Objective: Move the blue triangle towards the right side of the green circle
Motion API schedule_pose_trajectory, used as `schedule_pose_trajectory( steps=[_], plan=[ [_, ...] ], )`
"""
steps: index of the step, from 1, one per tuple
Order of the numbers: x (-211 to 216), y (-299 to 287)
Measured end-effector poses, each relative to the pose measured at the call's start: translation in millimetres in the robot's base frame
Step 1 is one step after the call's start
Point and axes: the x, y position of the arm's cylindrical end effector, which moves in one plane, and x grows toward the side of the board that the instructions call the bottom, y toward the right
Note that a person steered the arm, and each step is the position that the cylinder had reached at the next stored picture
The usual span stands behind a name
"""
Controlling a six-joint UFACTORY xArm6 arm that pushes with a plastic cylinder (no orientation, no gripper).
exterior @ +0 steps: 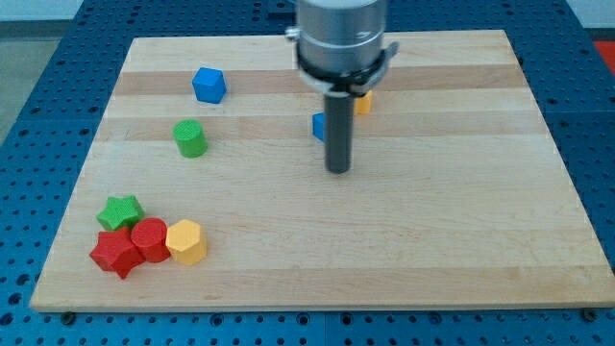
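The blue triangle [318, 126] lies near the board's middle, mostly hidden behind my rod; only its left edge shows. The green circle [190, 137] stands well to its left, in the view's left half. My tip [338, 170] rests on the board just below and slightly right of the blue triangle, very close to it; contact cannot be told.
A blue cube [209, 85] sits above the green circle. A yellow block [362, 103] peeks out behind the rod at its right. At the bottom left cluster a green star [120, 211], a red star [115, 253], a red circle [150, 237] and a yellow hexagon [186, 241]. The wooden board [461, 221] lies on a blue table.
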Motion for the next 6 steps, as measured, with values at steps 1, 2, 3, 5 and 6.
schedule_pose_trajectory(
  steps=[1, 2, 3, 5, 6],
  plan=[
    [-31, 15],
    [-44, 4],
    [-52, -27],
    [-78, -76],
    [-71, -101]
  ],
)
